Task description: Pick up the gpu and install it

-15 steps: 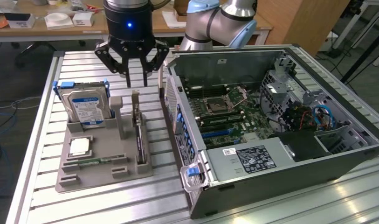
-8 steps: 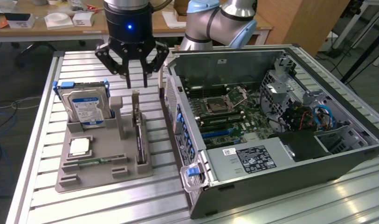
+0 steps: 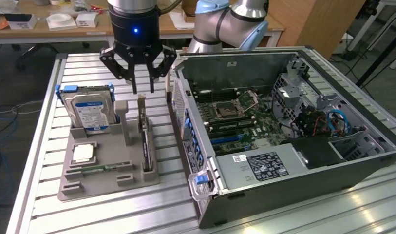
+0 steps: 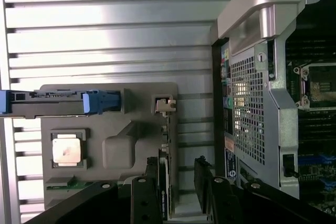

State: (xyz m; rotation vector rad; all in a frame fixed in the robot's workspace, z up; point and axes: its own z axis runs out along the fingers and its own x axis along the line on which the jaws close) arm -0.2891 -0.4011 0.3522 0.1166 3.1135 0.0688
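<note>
Your black multi-finger gripper (image 3: 151,87) hovering, jaws part open, holding nothing. Thin green-and-black gpu card (image 3: 145,141) standing on edge in grey plastic tray (image 3: 110,187), just below fingertips, beside open dark metal computer case (image 3: 250,66).

Robotics lab: aluminium bench (image 3: 120,214), open computer case (image 3: 240,62)

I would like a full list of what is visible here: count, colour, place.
gpu: one, dark, on edge in the holder, below the gripper
hard drive: one, silver with blue rails, upright in the holder
processor chip: one, silver, flat in the holder
memory stick: one, green, flat in the holder
holder: one, grey, on the table
computer case: one, black, open, beside the holder
table: one, silver slats, under everything
robot arm: one, grey and blue, behind the case
gripper: one, black, open, above the gpu
</note>
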